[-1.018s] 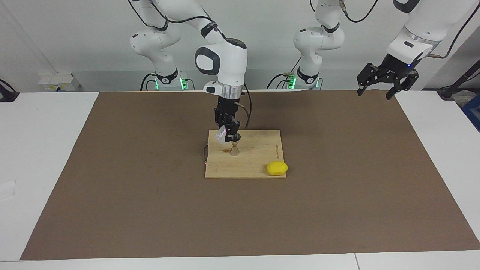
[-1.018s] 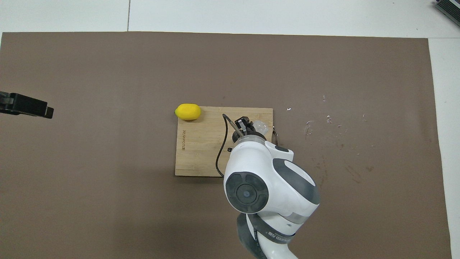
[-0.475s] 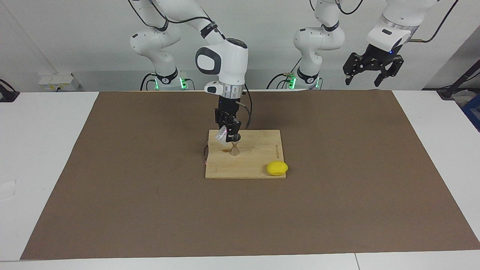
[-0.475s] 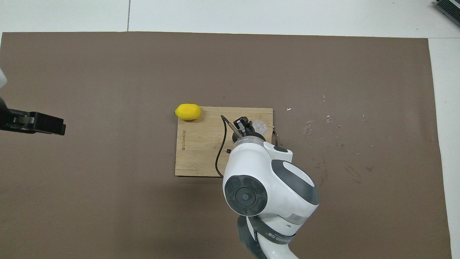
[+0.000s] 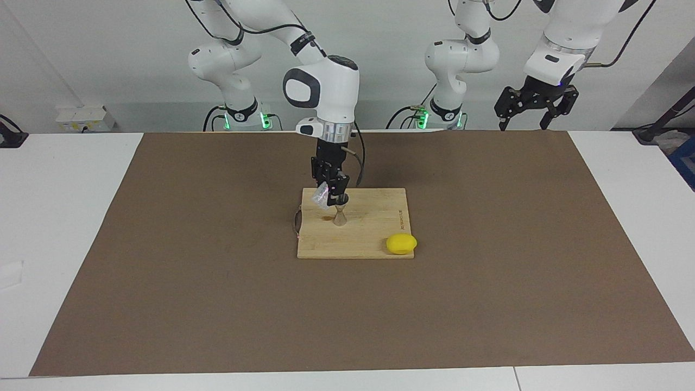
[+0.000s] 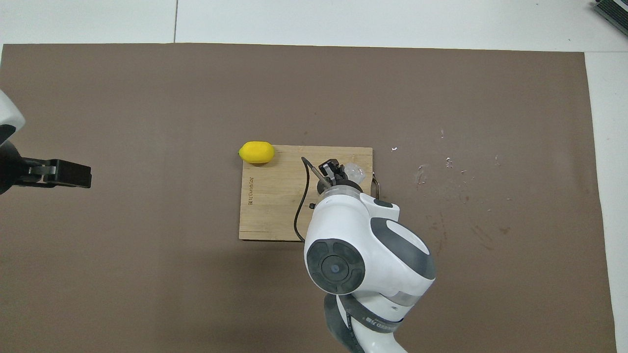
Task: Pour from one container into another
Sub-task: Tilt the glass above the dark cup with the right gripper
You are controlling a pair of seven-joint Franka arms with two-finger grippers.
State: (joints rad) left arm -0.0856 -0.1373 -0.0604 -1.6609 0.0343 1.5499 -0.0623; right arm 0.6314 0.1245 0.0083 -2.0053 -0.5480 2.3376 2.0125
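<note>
The clear glass cup (image 5: 320, 197) hangs tilted in the air, my right gripper (image 5: 329, 195) shut on it, with its mouth toward the metal jigger (image 5: 340, 216). The jigger stands upright on the wooden board (image 5: 374, 231), directly under the gripper. In the overhead view the glass cup (image 6: 354, 171) shows beside the right gripper (image 6: 334, 169), and the arm's wrist hides the jigger. My left gripper (image 5: 529, 117) hangs open and empty, high over the mat's edge at the left arm's end; the left gripper (image 6: 73, 174) appears edge-on in the overhead view.
A yellow lemon (image 5: 401, 244) (image 6: 256, 152) lies at the board's (image 6: 270, 206) corner farthest from the robots, toward the left arm's end. A wire loop (image 5: 297, 221) sticks out of the board's edge toward the right arm's end. A brown mat (image 5: 190, 282) covers the table.
The left arm has shifted a little at about the same height, its gripper still open. The right arm has held almost still, with the glass cup tilted over the jigger.
</note>
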